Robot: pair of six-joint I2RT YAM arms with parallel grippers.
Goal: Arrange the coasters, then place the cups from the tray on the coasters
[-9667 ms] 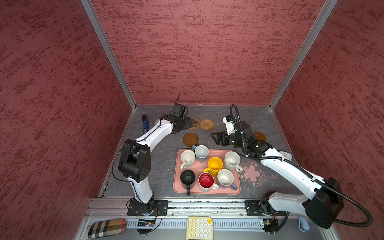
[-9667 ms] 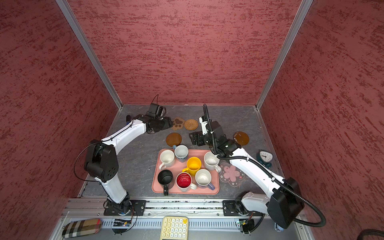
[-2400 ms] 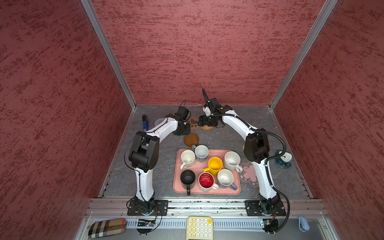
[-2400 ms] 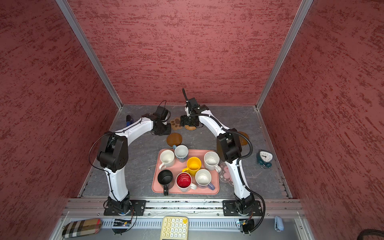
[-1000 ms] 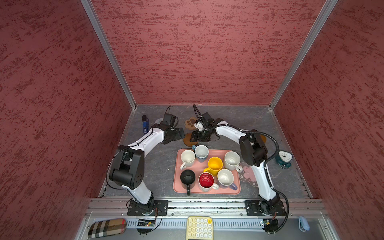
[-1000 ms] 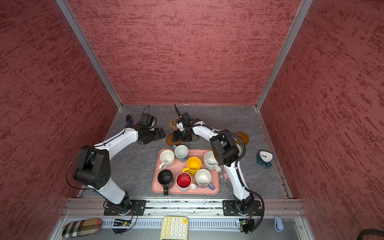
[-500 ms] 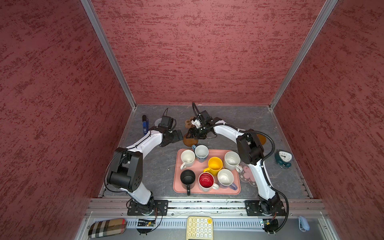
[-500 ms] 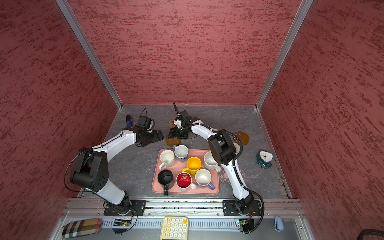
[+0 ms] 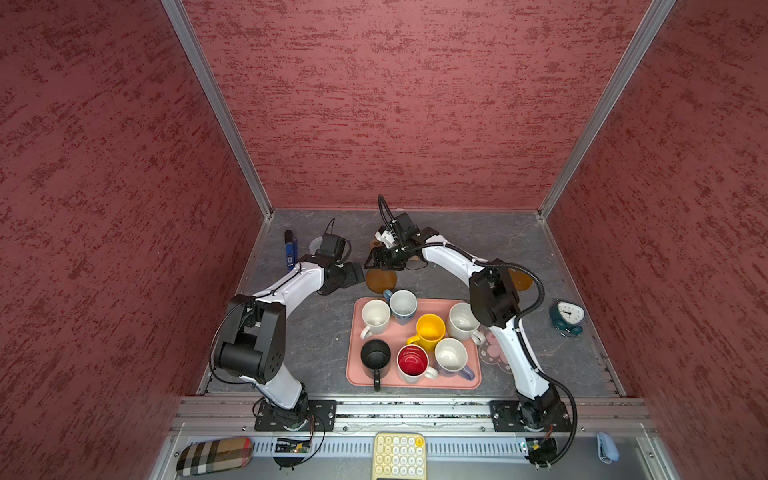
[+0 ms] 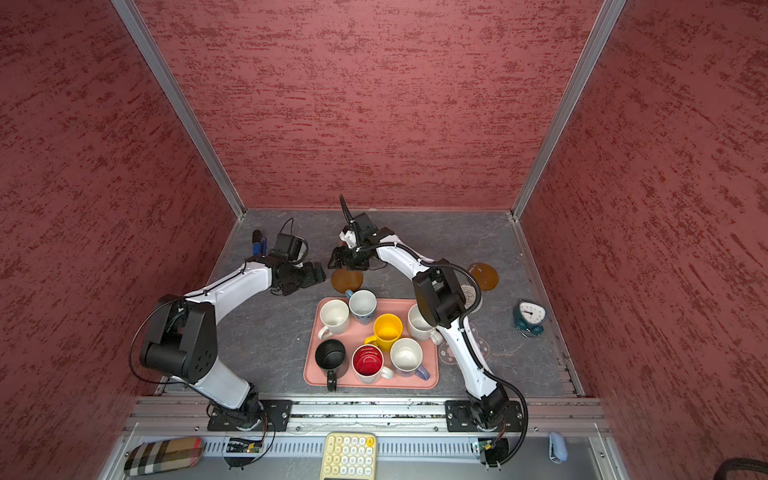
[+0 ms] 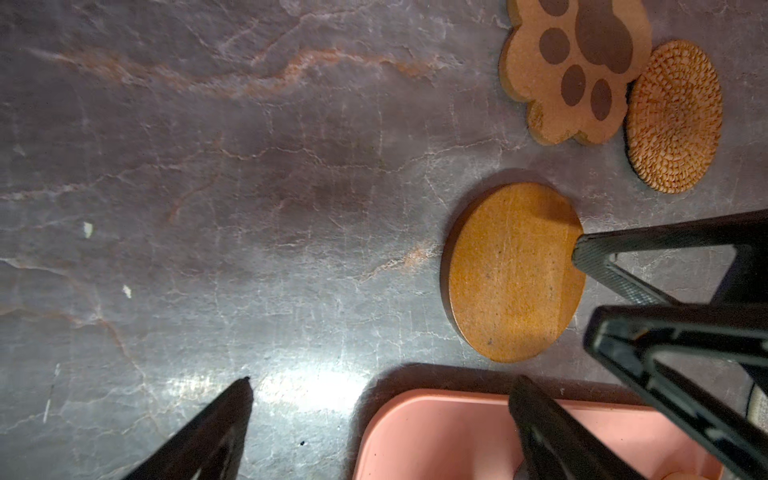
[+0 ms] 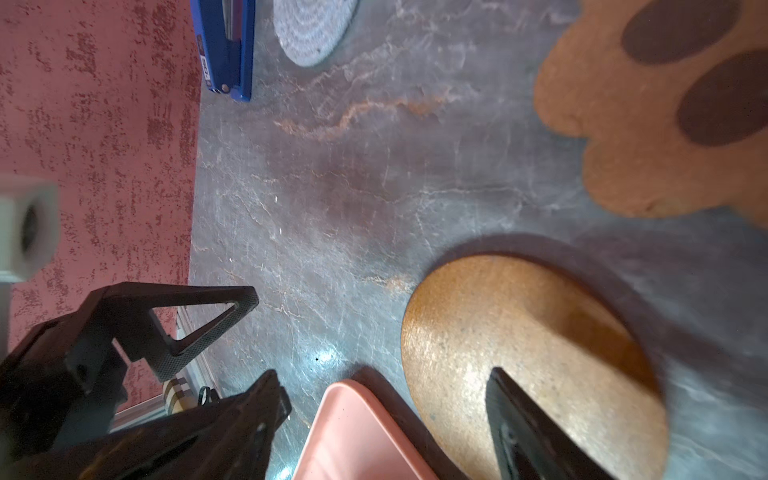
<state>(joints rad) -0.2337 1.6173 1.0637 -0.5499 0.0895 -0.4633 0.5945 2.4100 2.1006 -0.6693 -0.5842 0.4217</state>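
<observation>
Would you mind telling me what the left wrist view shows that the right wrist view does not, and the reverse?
Only the left wrist view shows the wicker coaster. Only the right wrist view shows the grey coaster, the blue tool and the red wall. Both show the paw coaster, the brown disc and a corner of the tray.
</observation>
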